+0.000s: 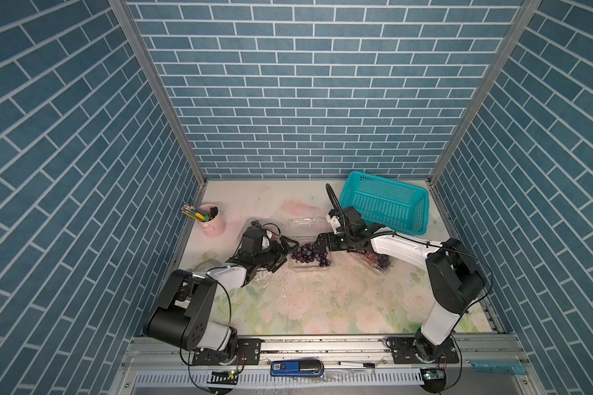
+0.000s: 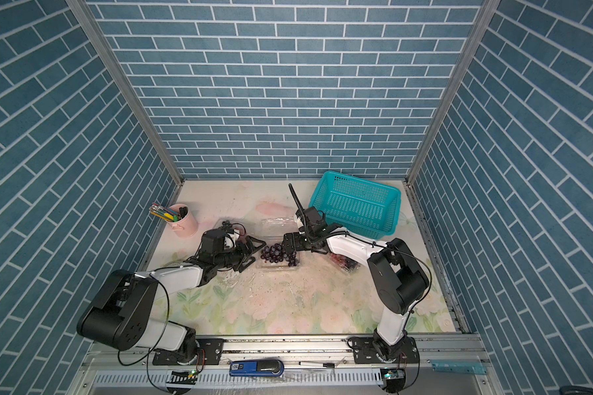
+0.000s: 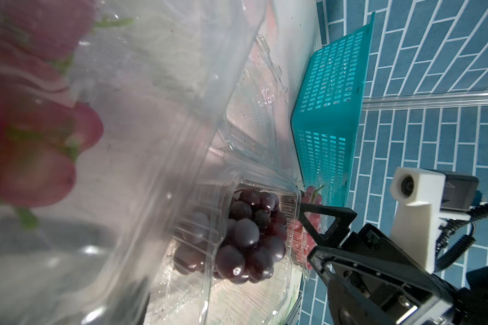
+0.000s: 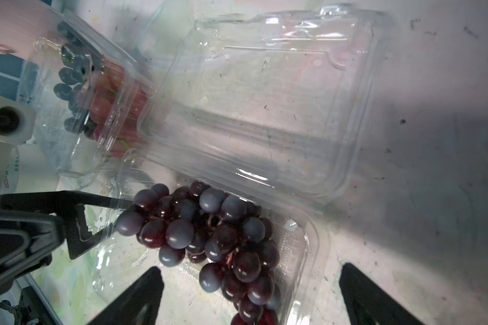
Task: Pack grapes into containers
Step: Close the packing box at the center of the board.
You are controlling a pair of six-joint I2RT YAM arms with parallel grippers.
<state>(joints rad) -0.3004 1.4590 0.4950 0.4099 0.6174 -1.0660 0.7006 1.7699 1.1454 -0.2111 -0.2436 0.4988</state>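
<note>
Floral tabletop (image 1: 305, 307), blue brick walls (image 1: 288, 102). Dark grape bunch (image 4: 209, 239) lies in the middle clamshell (image 4: 307, 244), lid (image 4: 265, 98) flipped back. Right gripper (image 4: 250, 270) over it, jaws wide, empty. Left gripper (image 1: 284, 253) spread wide at the rim, holding nothing. Placing looks done. Next: clear out, fold lid shut.

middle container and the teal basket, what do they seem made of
Middle container: thin clear plastic, glossy, it seems; the table shows through and its creases catch highlights. Teal basket: opaque moulded plastic, probably, fairly matte; its walls are regular rows of slots.
</note>
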